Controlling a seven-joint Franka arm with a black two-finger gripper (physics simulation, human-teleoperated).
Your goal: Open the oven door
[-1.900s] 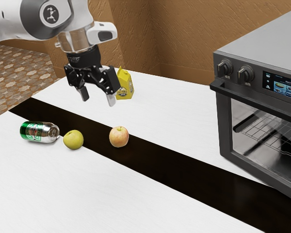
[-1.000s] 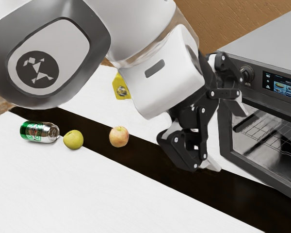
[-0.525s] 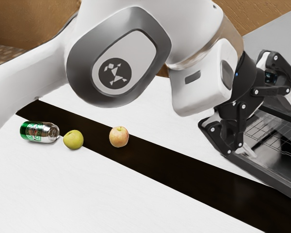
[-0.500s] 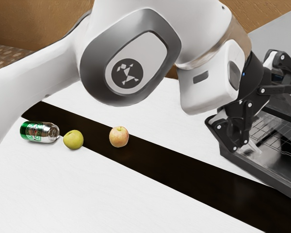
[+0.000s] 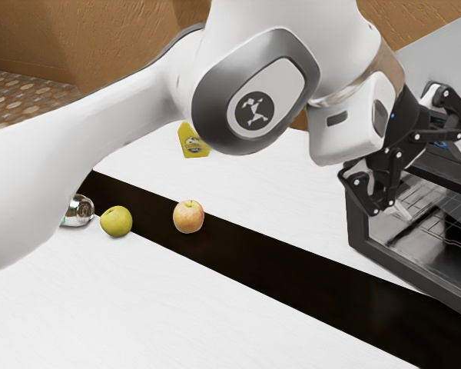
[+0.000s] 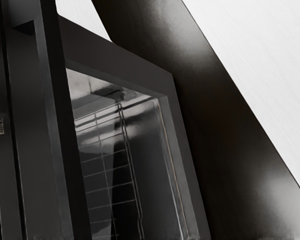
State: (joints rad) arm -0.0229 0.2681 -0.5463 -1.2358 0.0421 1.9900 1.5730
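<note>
Black two-finger jaws [image 5: 432,181], spread wide, hang before the dark-framed glass oven door [image 5: 358,231], at the exterior view's three o'clock on a black-striped white worktop [image 5: 177,307] near textured brown walls [image 5: 131,38]. Open surface separates the door's lower edge from a red-yellow apple [image 5: 188,217] toward eight o'clock.

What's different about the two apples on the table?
The apple nearer the can is yellow-green all over, while the other apple is pale yellow with a pinkish-red blush. The yellow-green one sits at the edge of the dark stripe, partly over the white; the blushed one sits wholly on the stripe. Both are whole and round, and neither is in the gripper.
</note>
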